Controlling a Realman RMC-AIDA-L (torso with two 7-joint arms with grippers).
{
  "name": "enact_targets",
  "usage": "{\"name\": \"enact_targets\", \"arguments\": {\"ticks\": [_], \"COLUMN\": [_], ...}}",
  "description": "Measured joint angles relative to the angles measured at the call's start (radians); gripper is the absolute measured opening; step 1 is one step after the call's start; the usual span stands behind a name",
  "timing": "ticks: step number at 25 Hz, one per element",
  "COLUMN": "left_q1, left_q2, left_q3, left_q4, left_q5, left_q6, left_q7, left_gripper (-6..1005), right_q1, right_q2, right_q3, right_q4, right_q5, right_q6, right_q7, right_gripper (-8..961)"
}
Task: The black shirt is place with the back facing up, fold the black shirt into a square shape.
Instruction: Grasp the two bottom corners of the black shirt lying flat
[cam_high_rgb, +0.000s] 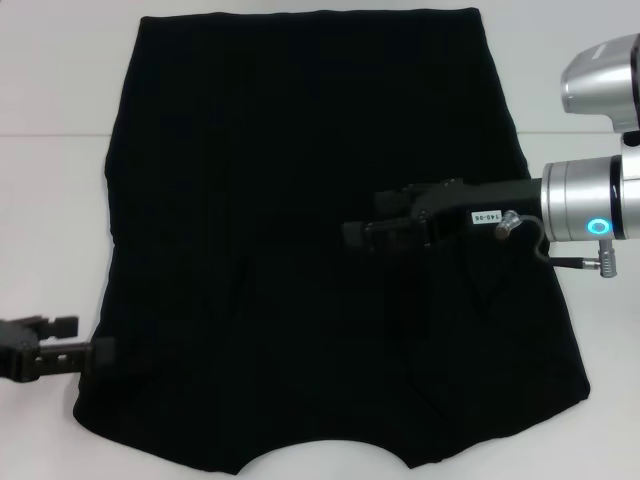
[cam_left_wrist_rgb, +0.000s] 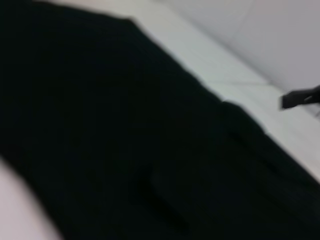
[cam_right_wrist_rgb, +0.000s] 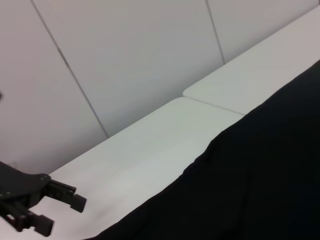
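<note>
Only "140-06" reads, beside right claw (cam_high_rgb: 356, 236) over black shirt (cam_high_rgb: 300, 200).

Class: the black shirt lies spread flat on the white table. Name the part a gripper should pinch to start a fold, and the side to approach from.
Pinch the black shirt at its left side edge, probably near the lower corner, coming in from the left, where the left gripper already sits. Thin, free cloth is exposed only at the edges.

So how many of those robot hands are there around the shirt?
2. The right gripper is over the middle of the black shirt; the left gripper sits at its left edge, near the bottom.
</note>
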Motion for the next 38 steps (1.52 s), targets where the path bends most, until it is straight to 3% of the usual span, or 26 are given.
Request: {"name": "enact_targets", "arguments": {"ticks": [8, 18, 29, 38], "left_q1": [-0.021, -0.037, -0.052, -0.057], "left_q2": [0.002, -0.008, -0.015, -0.015], "left_q3": [0.003, 0.059, 0.148, 0.148], "left_q4": [0.001, -0.010, -0.031, -0.034], "left_q5": [0.132, 0.175, 0.175, 0.176], "left_q6": [-0.070, -0.083, -0.118, -0.129], "left_q7": [-0.092, -0.110, -0.107, -0.110], "left_gripper": [882, 879, 730, 360], "right_q1": [0.014, 0.016, 0.016, 0.012], "right_q2": [-0.002, -0.006, -0.010, -0.012], "right_q3": [-0.037, -0.029, -0.026, -0.025], "right_q4": [0.001, -0.003, -0.008, -0.010], "right_q5": [-0.002, 0.000, 0.001, 0.001], "right_q6": [0.003, 0.003, 0.002, 0.001], "right_q7": [0.003, 0.004, 0.018, 0.018], "right_gripper": [915, 914, 911, 908]}}
